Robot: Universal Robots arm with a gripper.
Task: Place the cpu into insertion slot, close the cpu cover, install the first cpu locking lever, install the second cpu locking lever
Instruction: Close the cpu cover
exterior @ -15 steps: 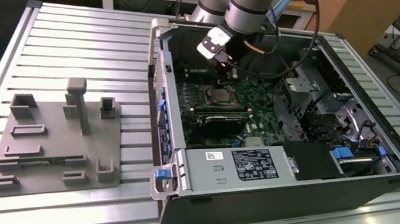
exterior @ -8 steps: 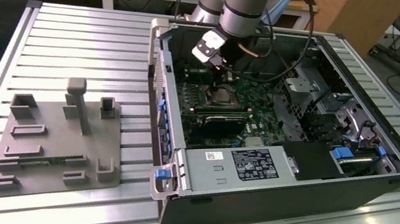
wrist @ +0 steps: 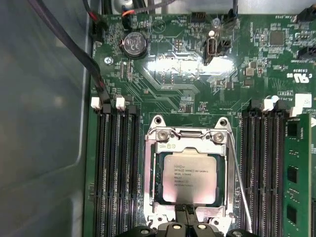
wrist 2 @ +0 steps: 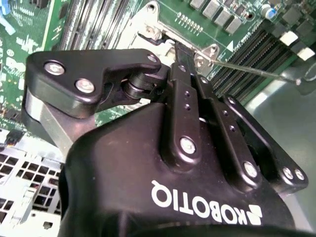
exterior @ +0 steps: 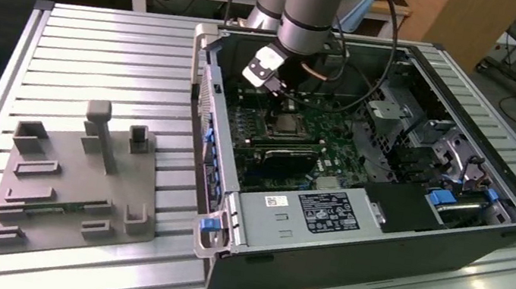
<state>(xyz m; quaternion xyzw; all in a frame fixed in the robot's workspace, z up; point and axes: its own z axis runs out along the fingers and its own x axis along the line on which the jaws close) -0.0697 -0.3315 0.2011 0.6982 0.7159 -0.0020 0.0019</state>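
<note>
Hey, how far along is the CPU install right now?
Done: the cpu sits in the insertion slot, with the cpu cover down around it. In hand: the shut gripper is at the cover's edge. Left: the locking lever beside the slot angles out, apparently unlatched.
</note>
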